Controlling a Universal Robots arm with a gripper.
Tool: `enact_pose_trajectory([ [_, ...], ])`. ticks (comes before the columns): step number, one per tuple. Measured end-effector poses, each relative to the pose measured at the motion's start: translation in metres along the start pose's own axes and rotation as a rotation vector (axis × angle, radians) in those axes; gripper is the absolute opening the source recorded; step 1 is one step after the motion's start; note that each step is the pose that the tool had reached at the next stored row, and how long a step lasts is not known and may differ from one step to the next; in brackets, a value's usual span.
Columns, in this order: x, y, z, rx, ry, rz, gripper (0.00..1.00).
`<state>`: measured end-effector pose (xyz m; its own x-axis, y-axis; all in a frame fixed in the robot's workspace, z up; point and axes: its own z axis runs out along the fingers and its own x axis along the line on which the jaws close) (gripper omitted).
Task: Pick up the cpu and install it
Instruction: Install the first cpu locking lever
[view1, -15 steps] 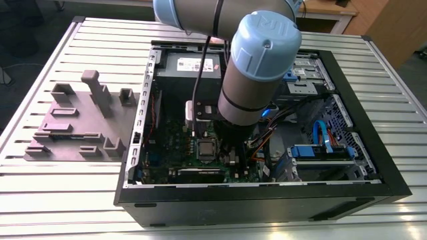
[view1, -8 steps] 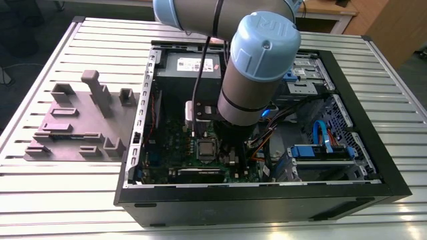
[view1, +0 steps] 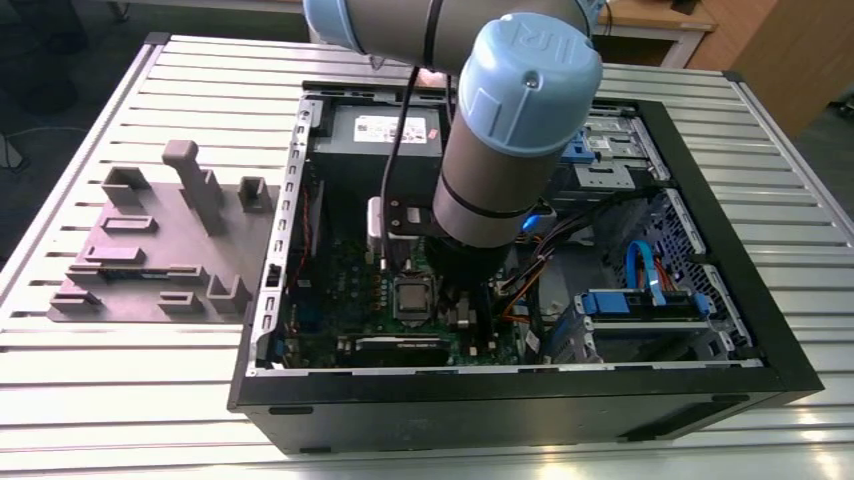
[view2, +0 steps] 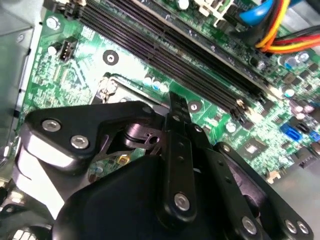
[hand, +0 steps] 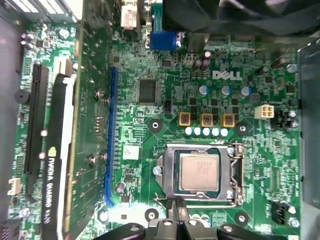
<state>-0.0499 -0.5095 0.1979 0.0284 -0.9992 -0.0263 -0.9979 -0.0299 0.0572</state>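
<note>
You have the arm (view1: 514, 150) reaching down into the open computer case (view1: 534, 400), which lies on the slatted table (view1: 801, 200). The gripper (hand: 175, 207) hangs low over the green motherboard (hand: 150, 65). Its fingers are pressed together with nothing between them, and the tips are just beside the edge of the socket frame (hand: 235, 172). The cpu (hand: 199, 171) lies flat inside that metal frame, silvery top up, apart from the fingers. In the second wrist view the closed gripper (view2: 174, 102) sits near the long black memory slots (view2: 165, 55). A grey fixture board (view1: 147, 250) lies on the table at the exterior view's left, beside the case.
</note>
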Motion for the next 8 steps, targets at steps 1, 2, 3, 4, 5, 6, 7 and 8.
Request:
enact_pose_trajectory([
  [1, -0.0001, 0.0002, -0.0027, 0.0, 0.0, 0.0, 0.1],
  [2, -0.0001, 0.0003, -0.0059, -0.0001, 0.0002, 0.0, 0.1],
  [3, -0.0002, 0.0005, -0.0092, -0.0002, 0.0003, 0.0, 0.1],
  [4, -0.0003, 0.0007, -0.012, -0.0001, 0.0002, 0.0, 0.1],
  [5, -0.0004, 0.0008, -0.0148, 0.0, 0.0002, 0.0, 0.1],
  [6, -0.0005, 0.001, -0.0177, -0.0001, 0.0002, 0.0, 0.1],
  [7, -0.0005, 0.0011, -0.0203, -0.0001, 0.0002, 0.0, 0.1],
  [8, -0.0006, 0.0013, -0.0224, -0.0001, 0.0002, 0.0, 0.1],
])
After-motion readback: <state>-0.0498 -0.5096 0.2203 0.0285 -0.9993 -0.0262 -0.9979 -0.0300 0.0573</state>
